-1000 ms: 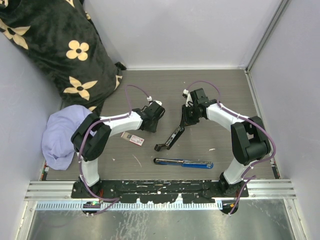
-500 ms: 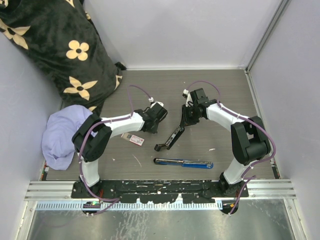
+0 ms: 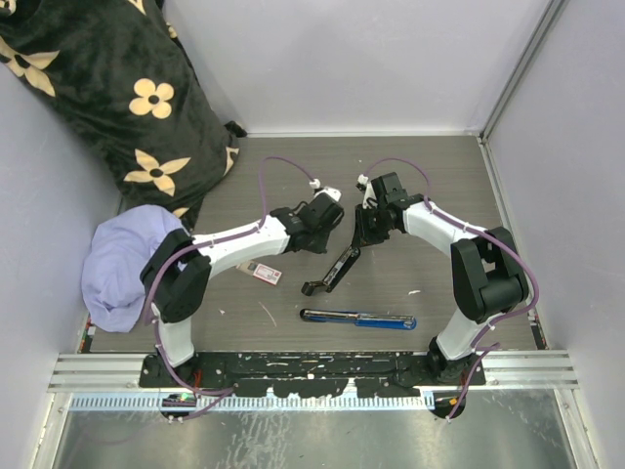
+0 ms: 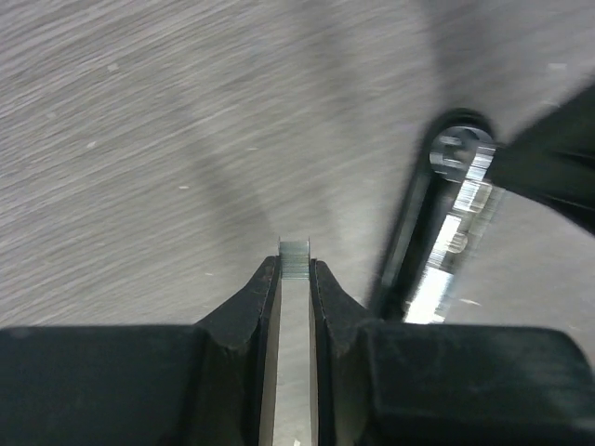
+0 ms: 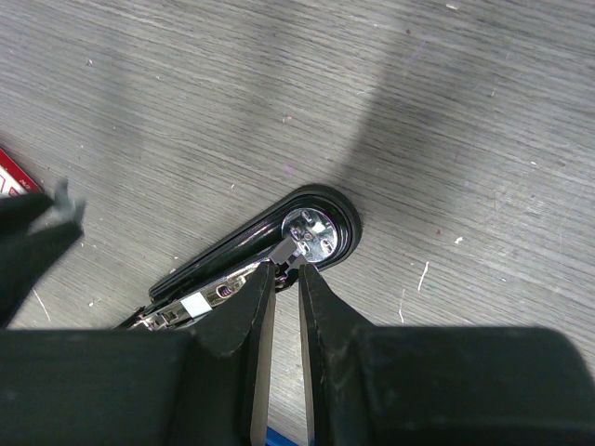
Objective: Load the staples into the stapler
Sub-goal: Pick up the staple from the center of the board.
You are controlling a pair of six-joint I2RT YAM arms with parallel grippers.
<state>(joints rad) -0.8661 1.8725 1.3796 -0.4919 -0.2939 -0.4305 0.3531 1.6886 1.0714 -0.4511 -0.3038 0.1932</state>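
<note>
Left claw [image 4: 295,271]: pinching a short staple strip [image 4: 295,255], near the open stapler [image 4: 453,223]. Right claw [image 5: 284,268]: pinching stapler at its front end.

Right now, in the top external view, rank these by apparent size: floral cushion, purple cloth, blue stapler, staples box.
Largest to smallest:
1. floral cushion
2. purple cloth
3. blue stapler
4. staples box, clearly the smallest

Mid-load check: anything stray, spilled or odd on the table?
Small pale slivers lie loose on the table: one left of the blue stapler, another right of the black stapler. Possibly stray staples, too small to tell. A flowered cushion and lilac cloth crowd the left side.
</note>
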